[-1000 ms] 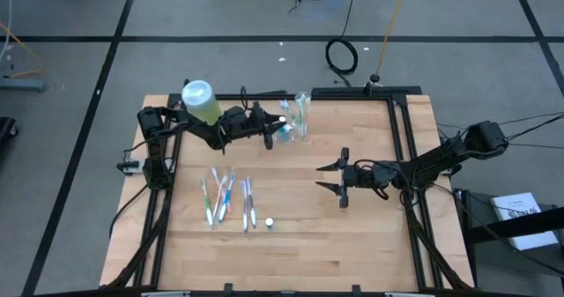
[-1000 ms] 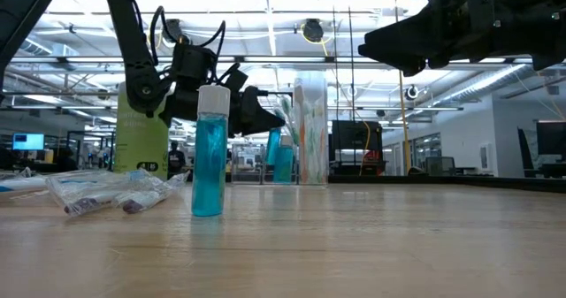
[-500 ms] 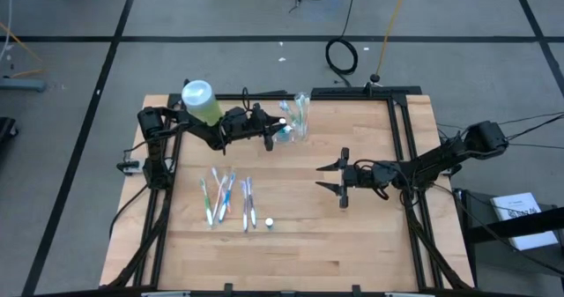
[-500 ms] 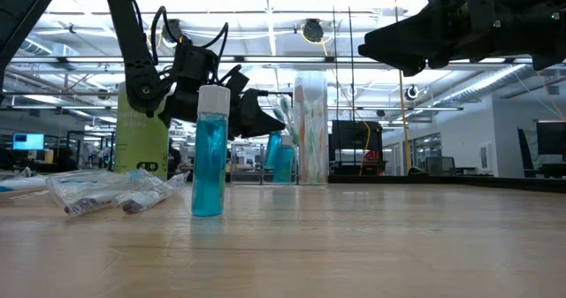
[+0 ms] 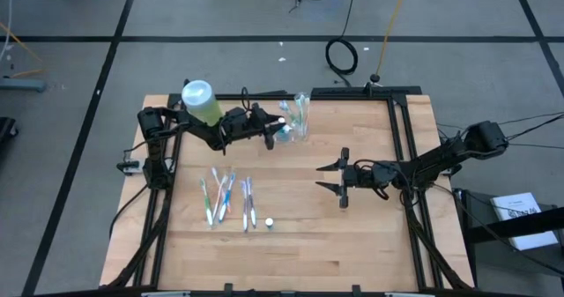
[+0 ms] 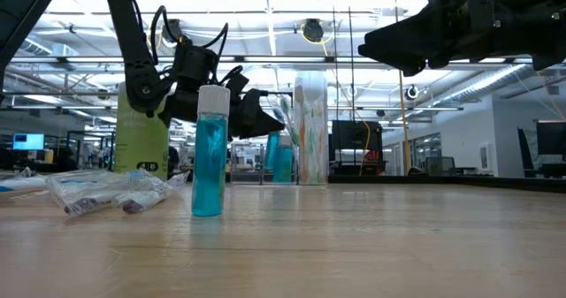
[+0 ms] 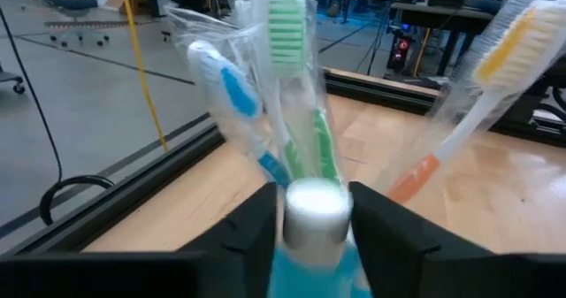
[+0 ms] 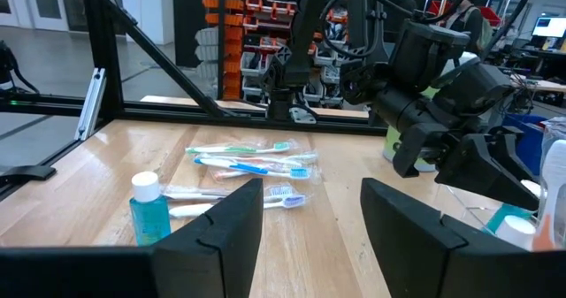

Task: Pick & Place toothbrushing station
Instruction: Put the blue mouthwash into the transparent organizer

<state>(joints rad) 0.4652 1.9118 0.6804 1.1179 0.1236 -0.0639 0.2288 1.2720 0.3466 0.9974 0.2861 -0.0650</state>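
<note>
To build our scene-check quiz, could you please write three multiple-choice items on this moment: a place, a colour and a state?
1. Where does the clear holder stand?
A beside the left gripper
B at the table's middle
C under the right arm

2. The liquid in the small bottle is:
A red
B blue
C yellow

3. The right gripper is:
A shut on a toothbrush
B shut on nothing
C open, empty

Answers: A, the high view shows them side by side; B, plain in the low view; C, its jaws stand apart with nothing between.
</note>
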